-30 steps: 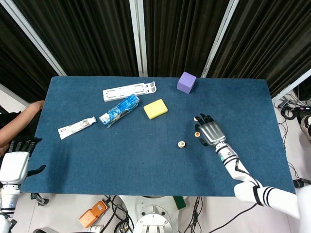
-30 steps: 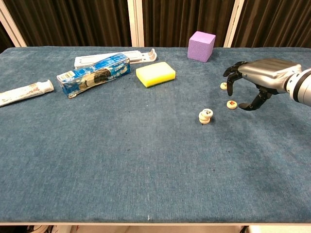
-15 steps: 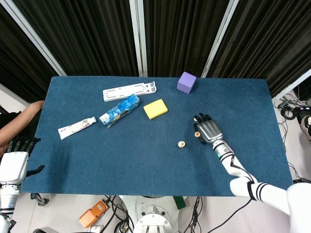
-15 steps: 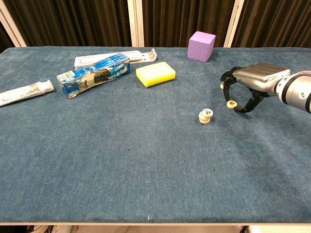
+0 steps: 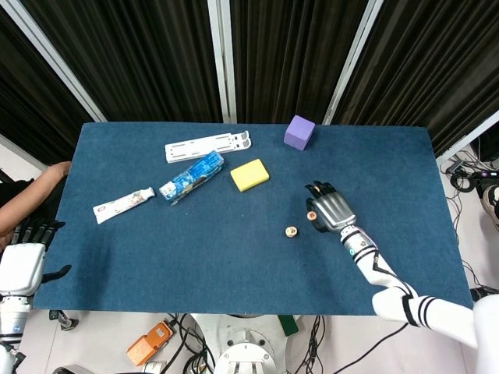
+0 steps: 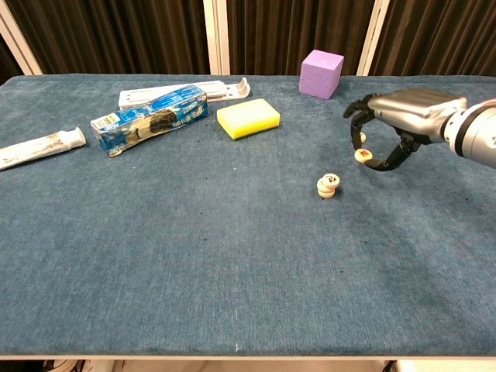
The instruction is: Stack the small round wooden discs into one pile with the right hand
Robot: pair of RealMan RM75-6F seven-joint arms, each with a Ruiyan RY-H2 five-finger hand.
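A short pile of small round wooden discs [image 5: 291, 231] [image 6: 328, 185] stands on the blue table right of centre. My right hand [image 5: 329, 209] [image 6: 395, 128] hovers just right of the pile and pinches one disc [image 5: 311, 216] [image 6: 363, 156] between thumb and a finger, a little above the cloth. Another disc [image 6: 361, 138] lies on the table behind it, partly hidden by the fingers. My left hand [image 5: 23, 261] hangs off the table's front left corner, fingers apart and holding nothing.
A purple cube [image 5: 299, 132] [image 6: 321, 74] sits behind the right hand. A yellow sponge [image 5: 249, 174], blue packet [image 5: 191, 177], white rack [image 5: 207, 146] and toothpaste tube [image 5: 123, 204] lie across the back left. A person's arm [image 5: 31, 195] shows at the left edge.
The right hand closed its thumb and a finger on the nearer loose disc, then moved it up and left toward the pile. The left hand stayed still.
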